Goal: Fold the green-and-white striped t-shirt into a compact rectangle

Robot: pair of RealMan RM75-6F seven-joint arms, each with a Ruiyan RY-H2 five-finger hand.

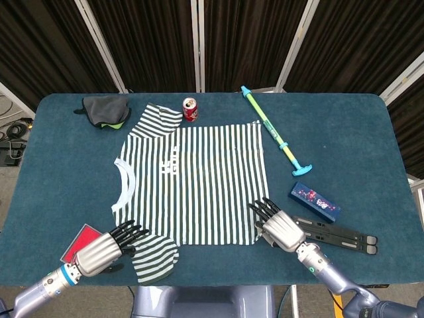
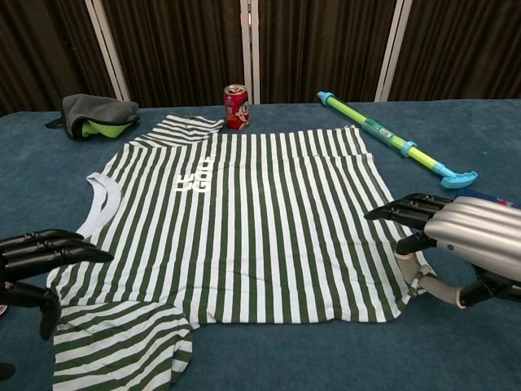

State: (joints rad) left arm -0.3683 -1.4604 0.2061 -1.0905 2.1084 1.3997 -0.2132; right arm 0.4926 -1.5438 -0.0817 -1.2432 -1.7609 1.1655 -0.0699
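Observation:
The green-and-white striped t-shirt lies flat on the blue table, collar toward the left, one sleeve by the can and the other at the near edge. My left hand hovers open beside the near sleeve, fingers stretched toward it and holding nothing. My right hand is open at the shirt's near right hem corner, its fingertips over the fabric edge. Whether they touch the cloth is unclear.
A red soda can stands just past the shirt's far sleeve. A grey-and-green cloth bundle lies at the far left. A green-blue toy stick, a blue box and a black folding stand lie right. A red card lies near left.

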